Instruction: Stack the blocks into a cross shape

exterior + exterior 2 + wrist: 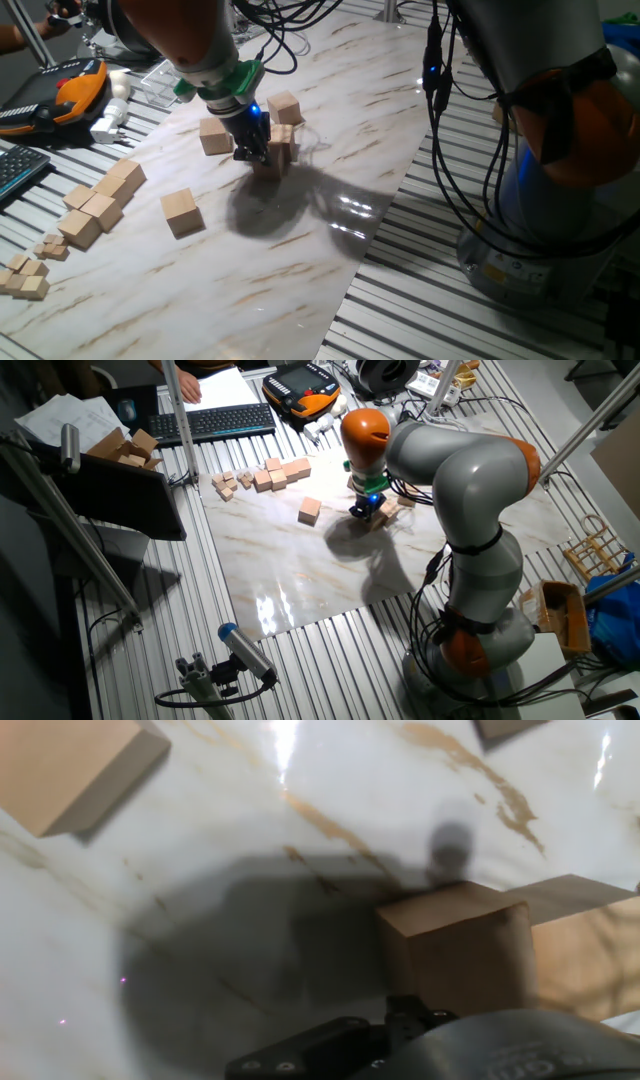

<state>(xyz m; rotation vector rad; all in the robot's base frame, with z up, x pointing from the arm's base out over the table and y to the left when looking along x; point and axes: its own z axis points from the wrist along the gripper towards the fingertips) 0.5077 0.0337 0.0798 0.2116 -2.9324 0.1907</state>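
Nearest the front edge of the marble board [300, 250] in the one fixed view, a loose block [181, 212] sits alone toward the left side. At the board's left edge lies the joined row of cubes [100, 205] with small cubelets [25, 278] beside it. Further back, mid-board, the gripper [252, 150] is down at a cluster: the block at the fingers [277, 150], another block [215, 136] just to its left and a far block [285, 107] behind. A fifth block is visible just right of the fingers.

The hand view shows a cube close under the fingers, but whether the fingers grip it or stand apart, I cannot tell.

The step looks like placing or aligning a piece of the cross. Next likely calls for fetching the loose block and setting it flush against the cluster.
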